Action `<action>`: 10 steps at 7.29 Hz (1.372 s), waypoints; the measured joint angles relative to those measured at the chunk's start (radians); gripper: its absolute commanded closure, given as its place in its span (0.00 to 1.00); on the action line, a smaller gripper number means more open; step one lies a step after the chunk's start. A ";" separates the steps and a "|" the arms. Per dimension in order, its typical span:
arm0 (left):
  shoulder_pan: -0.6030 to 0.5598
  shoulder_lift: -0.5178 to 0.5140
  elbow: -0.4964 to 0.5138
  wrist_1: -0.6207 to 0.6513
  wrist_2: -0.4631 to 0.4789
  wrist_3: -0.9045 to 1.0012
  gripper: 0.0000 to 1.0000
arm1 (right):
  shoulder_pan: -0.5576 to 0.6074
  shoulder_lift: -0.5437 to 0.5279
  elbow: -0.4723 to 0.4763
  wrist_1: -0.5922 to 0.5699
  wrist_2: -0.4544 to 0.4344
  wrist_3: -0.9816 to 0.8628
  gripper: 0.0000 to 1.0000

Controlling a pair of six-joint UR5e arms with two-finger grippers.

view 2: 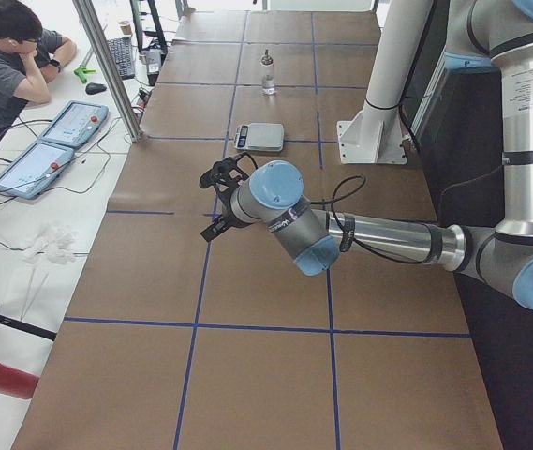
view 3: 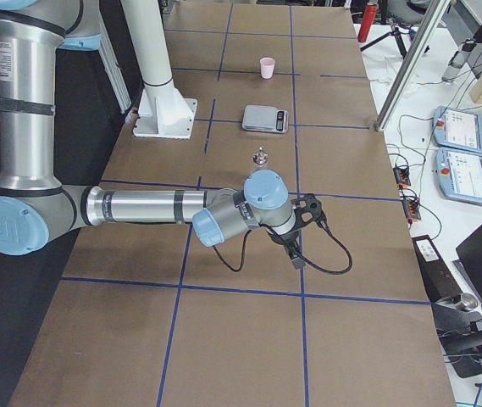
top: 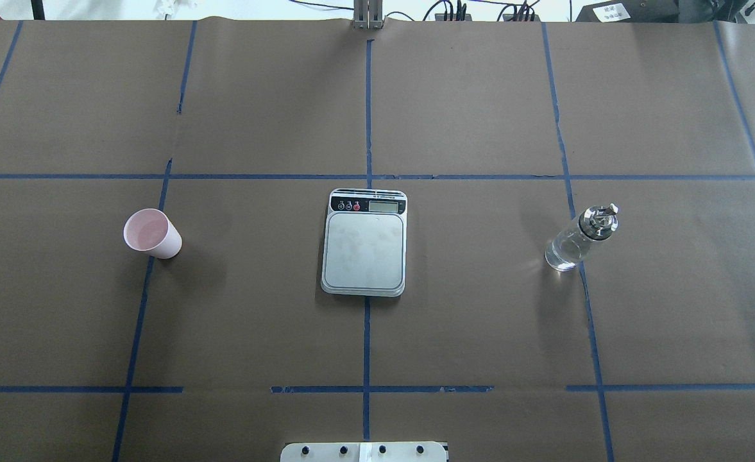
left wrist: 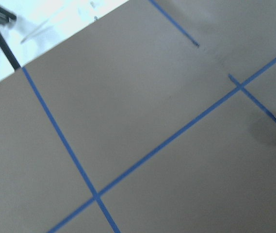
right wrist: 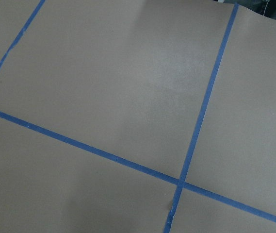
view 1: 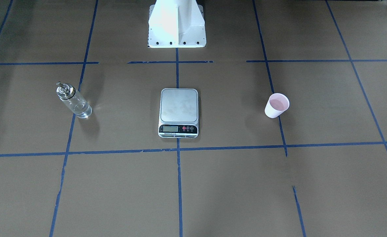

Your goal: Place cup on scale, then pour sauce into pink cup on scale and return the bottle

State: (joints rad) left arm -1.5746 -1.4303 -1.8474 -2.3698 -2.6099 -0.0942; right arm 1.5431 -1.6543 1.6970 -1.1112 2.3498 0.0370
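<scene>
The pale pink cup [view 1: 276, 106] stands upright on the brown paper on my left side, empty; it also shows in the overhead view [top: 152, 234]. The scale [view 1: 179, 112] lies at the table's middle with a bare silver platform [top: 365, 247]. The clear glass bottle [view 1: 74, 100] with a silver collar stands upright on my right side [top: 579, 240], holding clear liquid. My left gripper [view 2: 212, 202] and right gripper [view 3: 291, 246] show only in the side views, hovering above the table's ends, far from all three things. They are both open.
Blue tape lines divide the brown paper into squares. The white robot base [view 1: 177, 24] stands behind the scale. An operator [view 2: 8, 56] sits at a side desk with tablets [view 2: 55, 145]. Both wrist views show mostly paper and tape; the left one also shows a bit of the side desk and the cup's edge.
</scene>
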 measured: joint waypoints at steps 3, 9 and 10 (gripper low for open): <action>0.180 -0.006 -0.081 -0.041 0.121 -0.380 0.01 | 0.000 -0.013 0.002 0.040 0.000 0.049 0.00; 0.761 0.001 -0.124 -0.035 0.804 -1.001 0.43 | 0.000 -0.056 0.002 0.085 0.001 0.052 0.00; 0.827 0.001 -0.115 -0.034 0.860 -1.058 0.43 | 0.000 -0.063 0.003 0.092 0.002 0.052 0.00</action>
State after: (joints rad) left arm -0.7477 -1.4295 -1.9620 -2.4038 -1.7497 -1.1524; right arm 1.5432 -1.7171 1.7001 -1.0196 2.3514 0.0893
